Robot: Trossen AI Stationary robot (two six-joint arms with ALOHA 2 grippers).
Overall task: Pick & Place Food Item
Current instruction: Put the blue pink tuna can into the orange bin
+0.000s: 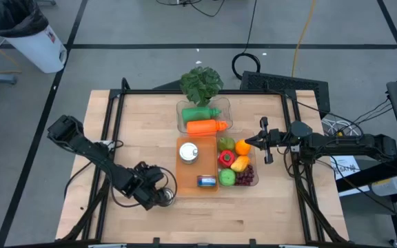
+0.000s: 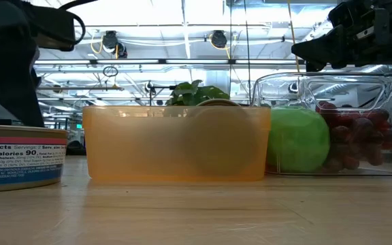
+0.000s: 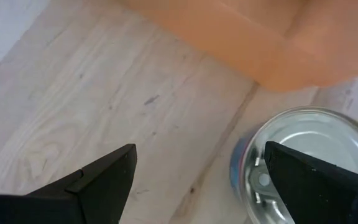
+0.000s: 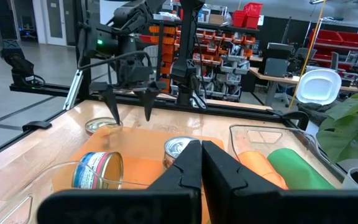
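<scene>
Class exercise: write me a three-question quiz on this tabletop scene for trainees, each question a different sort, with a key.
1. True or false: the left hand is open above a can on the table.
2. How many cans lie inside the orange tray?
3. Which hand is shut: A left, B right?

Key: 1 true. 2 two: an upright can and a can on its side. 3 B.
</scene>
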